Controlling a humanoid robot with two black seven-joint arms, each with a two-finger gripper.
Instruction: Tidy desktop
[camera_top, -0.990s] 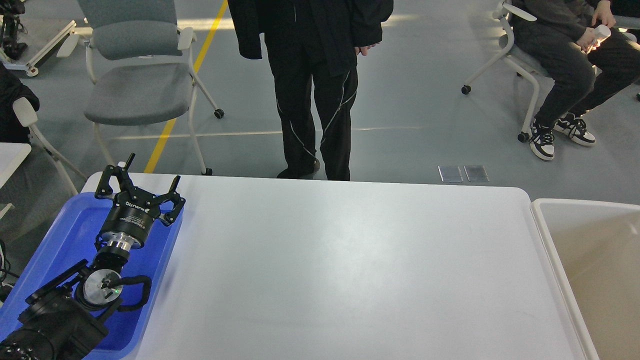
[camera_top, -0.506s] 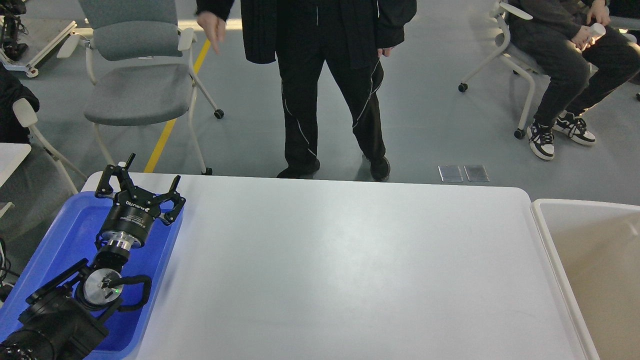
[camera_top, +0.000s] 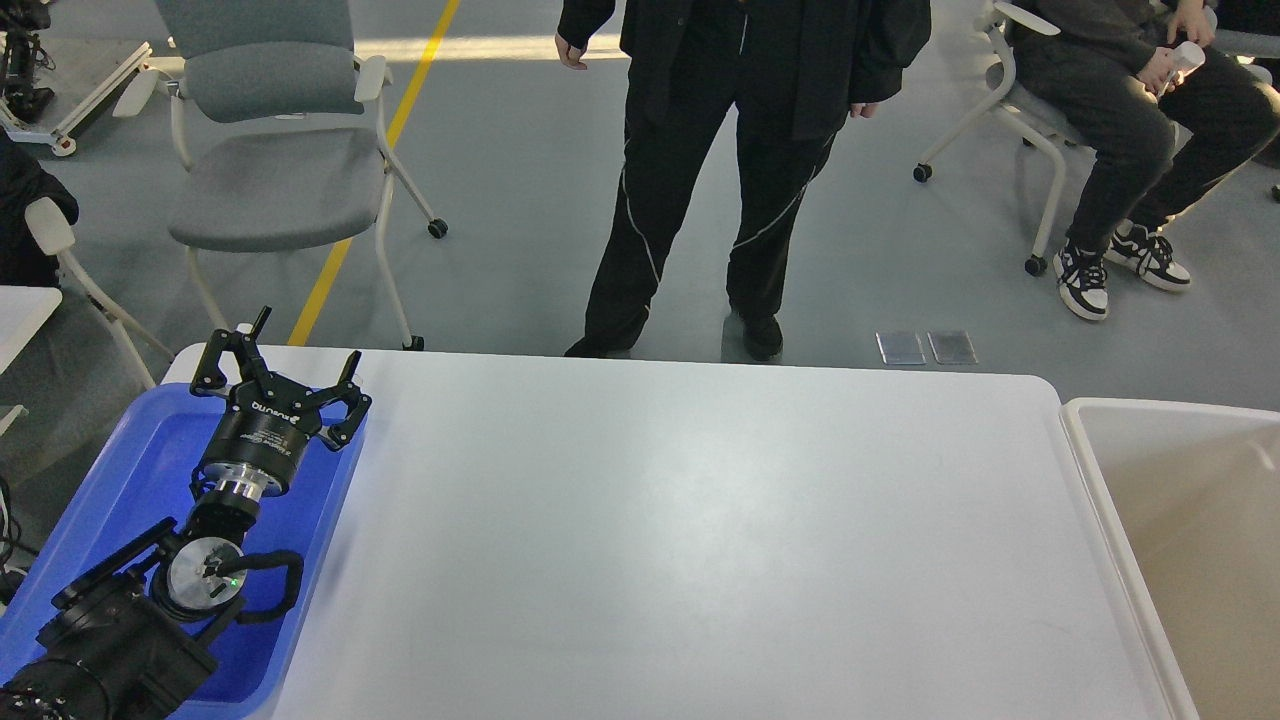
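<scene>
The desktop (camera_top: 700, 540) is a wide white tabletop with rounded corners; I see nothing lying on it. My left gripper (camera_top: 305, 342) is open and empty, its fingers spread wide, held over the far right part of a blue plastic tray (camera_top: 120, 480) at the table's left end. The left arm comes in from the bottom left over that tray. My right gripper and arm are out of view.
A cream-white bin (camera_top: 1190, 540) stands against the table's right end. A person in black (camera_top: 720, 170) stands just beyond the far edge. A grey chair (camera_top: 280, 160) is at back left, and a seated person (camera_top: 1130, 130) at back right.
The standing person has stepped to the right behind the table. My left arm and gripper have not moved.
</scene>
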